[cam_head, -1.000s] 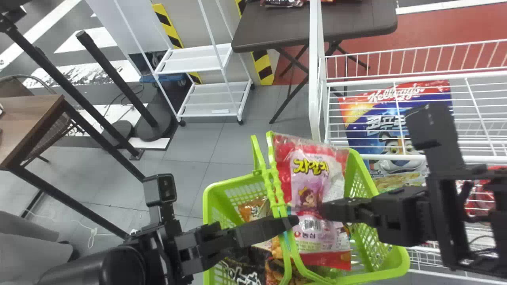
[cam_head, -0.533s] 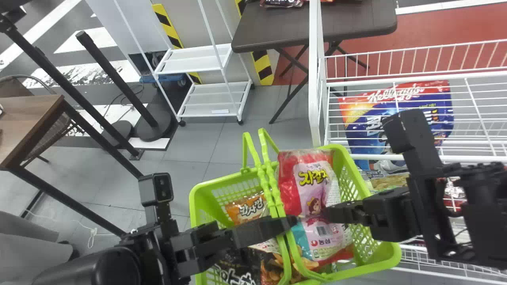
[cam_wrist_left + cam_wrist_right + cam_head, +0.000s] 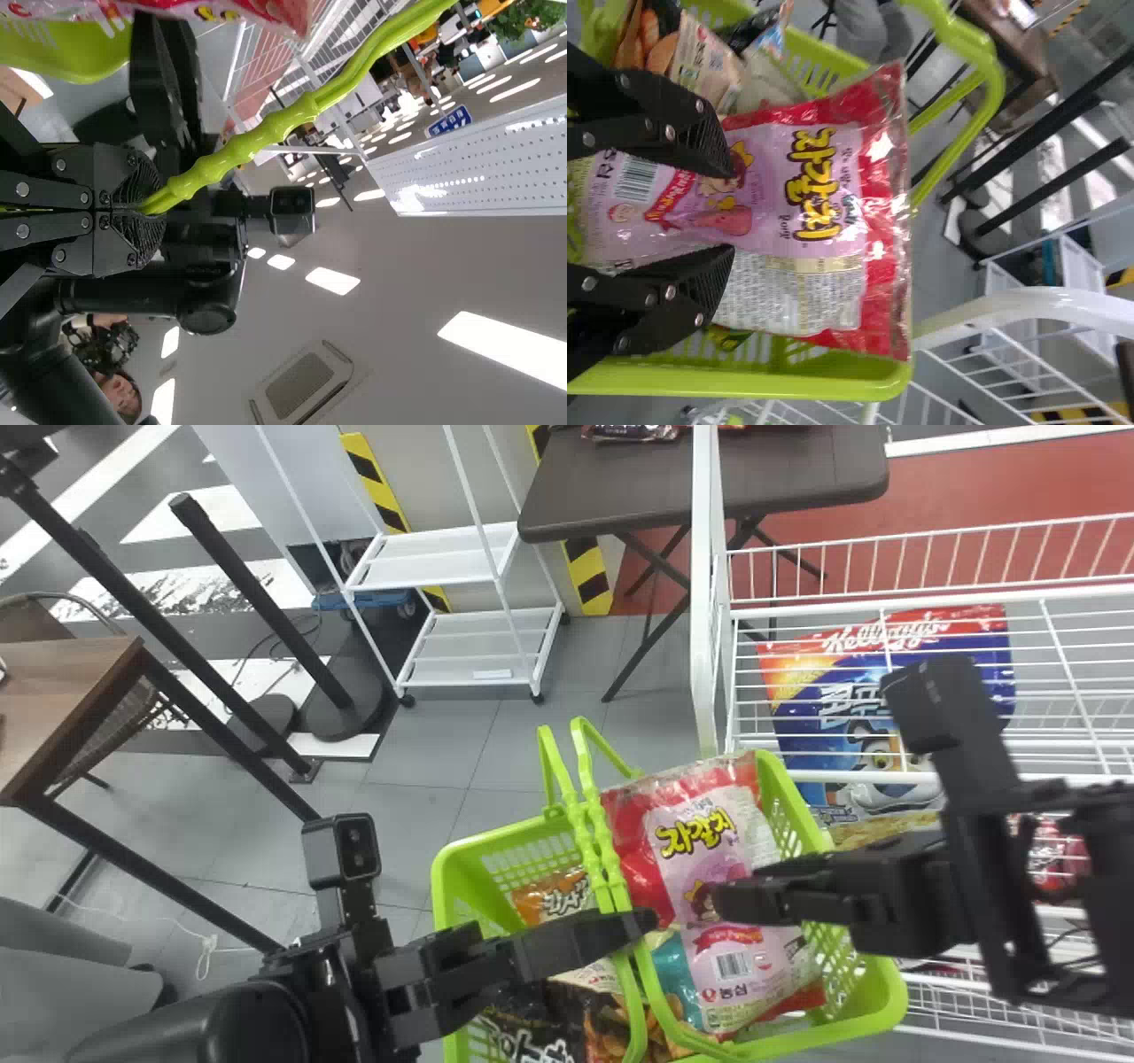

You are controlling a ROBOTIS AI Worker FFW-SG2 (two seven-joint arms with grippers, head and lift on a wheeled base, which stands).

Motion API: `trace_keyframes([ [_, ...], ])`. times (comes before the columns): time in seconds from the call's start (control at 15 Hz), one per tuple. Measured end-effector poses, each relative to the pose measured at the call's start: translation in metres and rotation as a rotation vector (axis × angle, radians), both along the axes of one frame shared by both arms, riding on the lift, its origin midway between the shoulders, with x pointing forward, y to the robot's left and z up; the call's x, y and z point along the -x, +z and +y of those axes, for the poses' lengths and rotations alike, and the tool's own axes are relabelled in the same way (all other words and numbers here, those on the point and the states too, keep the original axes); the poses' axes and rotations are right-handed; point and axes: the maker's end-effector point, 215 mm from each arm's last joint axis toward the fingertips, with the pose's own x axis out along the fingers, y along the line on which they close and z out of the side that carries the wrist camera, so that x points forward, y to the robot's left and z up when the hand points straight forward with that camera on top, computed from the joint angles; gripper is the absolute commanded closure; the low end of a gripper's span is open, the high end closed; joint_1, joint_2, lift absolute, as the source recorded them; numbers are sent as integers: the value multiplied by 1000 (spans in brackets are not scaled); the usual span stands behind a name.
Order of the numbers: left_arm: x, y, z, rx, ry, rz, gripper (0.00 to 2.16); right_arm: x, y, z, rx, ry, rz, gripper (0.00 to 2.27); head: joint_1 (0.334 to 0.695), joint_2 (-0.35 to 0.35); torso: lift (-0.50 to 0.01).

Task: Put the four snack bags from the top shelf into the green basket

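1. Status. I have the left gripper (image 3: 152, 211) clamped on the handles (image 3: 609, 859) of the green basket (image 3: 890, 1001). The fingers of the right gripper (image 3: 733, 211) stand apart, over the pink bag (image 3: 673, 868). That bag lies inside the basket, on the side toward the wire rack (image 3: 702, 602), its far end up at the rim.

2. Procedure. I judge the step in hand to be seating the pink bag and clearing the right gripper.
a. Hold the left grip firm, so that the basket does not swing when the bag is pressed.
b. Press the far end of the bag inward with light, broad contact. The film is slick and likely puffed with air; a hard point load could tip the bag or split its seam.
c. Keep the fingers apart and withdraw the right gripper straight back along its own line. Caution: closing early may pinch the film and drag the bag out; a sideways exit may snag the rim or handles.
d. Confirm that the bag rests without support before moving the arm off toward the rack.

3. Count. Grippers: two. Basket: one. Handles: two. Pink bag: one. Orange bag (image 3: 536, 899): one. Black bag (image 3: 532, 1036): one. Teal packaging (image 3: 678, 965): one patch beside the pink bag; I cannot tell whether it is a separate bag. Cereal pouch (image 3: 797, 726) at the rack: one.
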Motion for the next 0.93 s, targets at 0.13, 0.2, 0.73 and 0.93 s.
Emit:
trace_keyframes([
  [0.13,0,-1,3,-2,7,3,2148,-19,19,-24,-35,-63,-34,53,695,350,-3],
  [0.2,0,-1,5,-3,11,4,2148,-31,23,-42,-38,-107,-45,53,695,330,-3],
  [0.73,18,-2,19,-26,36,5,2148,-193,11,-218,62,-648,-579,56,695,28,-3],
  [0.93,26,0,25,-23,47,3,2148,-193,3,-232,131,-680,-745,63,695,7,-3],
])
